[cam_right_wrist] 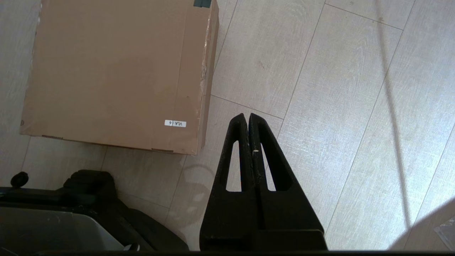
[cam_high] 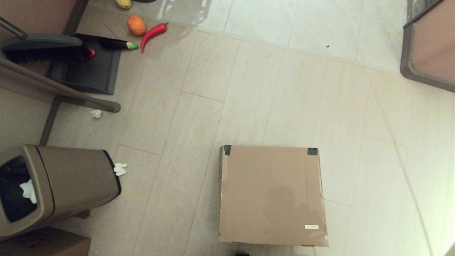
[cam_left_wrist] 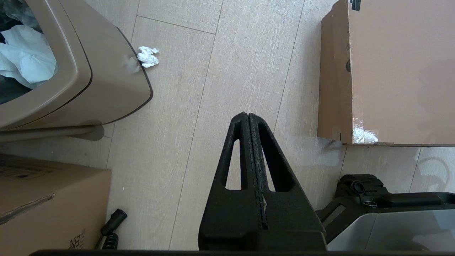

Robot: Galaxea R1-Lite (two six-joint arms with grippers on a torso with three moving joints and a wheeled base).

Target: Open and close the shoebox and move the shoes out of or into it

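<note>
The shoebox (cam_high: 272,195) lies shut on the floor right in front of me, a flat brown cardboard box with black tape at its two far lid corners and a small white label near its front right corner. It also shows in the left wrist view as the shoebox (cam_left_wrist: 398,71) and in the right wrist view as the shoebox (cam_right_wrist: 113,71). The shoes are hidden. My left gripper (cam_left_wrist: 247,114) hangs shut above bare floor, left of the box. My right gripper (cam_right_wrist: 246,115) hangs shut over the floor just off the box's front right corner. Neither arm shows in the head view.
A brown trash bin (cam_high: 53,188) with paper in it stands at the left, a plain cardboard box (cam_high: 42,243) beside it. Crumpled tissues (cam_high: 120,169) lie on the floor. A broom and dustpan (cam_high: 85,64), an orange (cam_high: 136,25), a red chilli (cam_high: 153,33) lie far left.
</note>
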